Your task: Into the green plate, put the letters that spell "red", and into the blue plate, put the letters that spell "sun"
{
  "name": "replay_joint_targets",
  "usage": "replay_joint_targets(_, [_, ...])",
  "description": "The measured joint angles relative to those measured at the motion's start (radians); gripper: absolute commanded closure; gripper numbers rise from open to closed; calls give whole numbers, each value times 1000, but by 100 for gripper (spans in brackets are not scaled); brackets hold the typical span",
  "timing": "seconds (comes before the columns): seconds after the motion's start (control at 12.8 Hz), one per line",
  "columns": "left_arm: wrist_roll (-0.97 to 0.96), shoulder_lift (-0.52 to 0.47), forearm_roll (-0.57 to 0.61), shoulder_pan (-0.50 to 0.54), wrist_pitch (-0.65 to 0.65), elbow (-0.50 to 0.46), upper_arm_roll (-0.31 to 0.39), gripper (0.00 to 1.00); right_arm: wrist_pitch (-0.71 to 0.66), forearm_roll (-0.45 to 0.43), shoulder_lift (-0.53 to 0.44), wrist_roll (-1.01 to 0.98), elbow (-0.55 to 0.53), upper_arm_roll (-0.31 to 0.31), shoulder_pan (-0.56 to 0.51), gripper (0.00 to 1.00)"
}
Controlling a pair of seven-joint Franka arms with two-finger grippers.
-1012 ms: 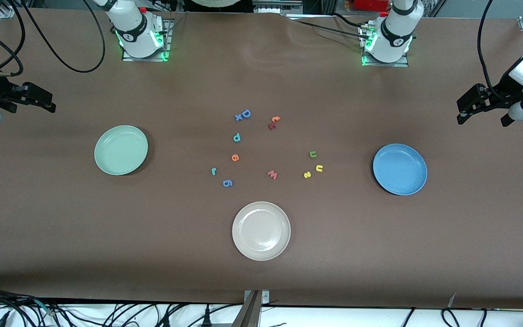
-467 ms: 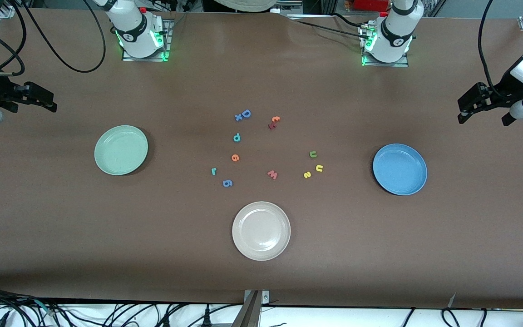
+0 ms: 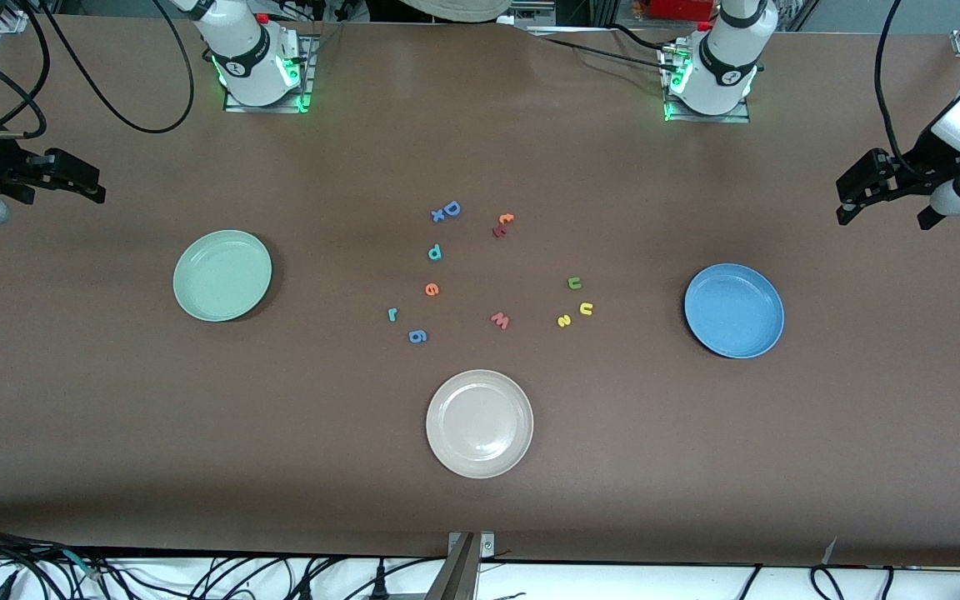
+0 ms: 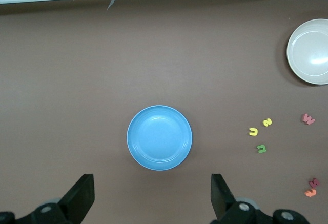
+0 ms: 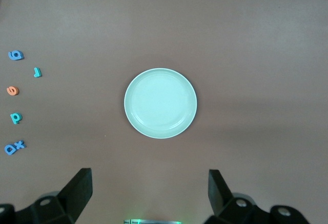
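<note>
Hovering with fingers spread and empty, the left gripper (image 3: 851, 193) hangs above the bench (image 3: 113, 417) near the blue plate (image 3: 733, 310), the right gripper (image 3: 80, 179) near the green plate (image 3: 222, 275).

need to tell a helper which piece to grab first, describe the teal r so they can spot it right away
Start at the green plate and look toward the middle of the table, where small foam letters lie scattered. The teal r is the scattered letter closest to that plate, a little nearer the front camera than the orange e. Beside it lies the blue 6, larger and rounder.
</note>
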Motion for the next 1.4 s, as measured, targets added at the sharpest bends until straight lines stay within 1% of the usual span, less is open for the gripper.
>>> replay_joint_targets(0.39, [0,0,0,-3,-2,0,-2,0,-19,0,4,0,-1,0,0,0])
replay_joint_targets(0.54, [0,-1,0,-3,-2,0,-2,0,-31,1,6,0,-2,1,16,0])
replay_joint_targets(0.62, [0,-3,0,-3,-2,0,-2,0,-44,1,10,0,-4,1,38,0])
replay_joint_targets(0.86, [0,-12,0,-3,-10,0,-2,0,-60,1,42,23,-7,5,150,0])
replay_joint_targets(0.93, [0,-14,0,-3,-26,-6,-2,0,-61,1,57,66,-9,6,187,0])
replay_joint_targets(1.09, [1,-14,0,-3,-36,-44,-4,0,-54,1,94,217,-10,8,269,0])
replay_joint_targets(1.25, [0,-13,-1,-3,-36,-78,-10,0,8,7,143,332,-13,9,345,0])
replay_joint_targets(1.4, [-18,-12,-6,-3,-4,-122,-31,0,101,29,204,402,-17,10,390,0])
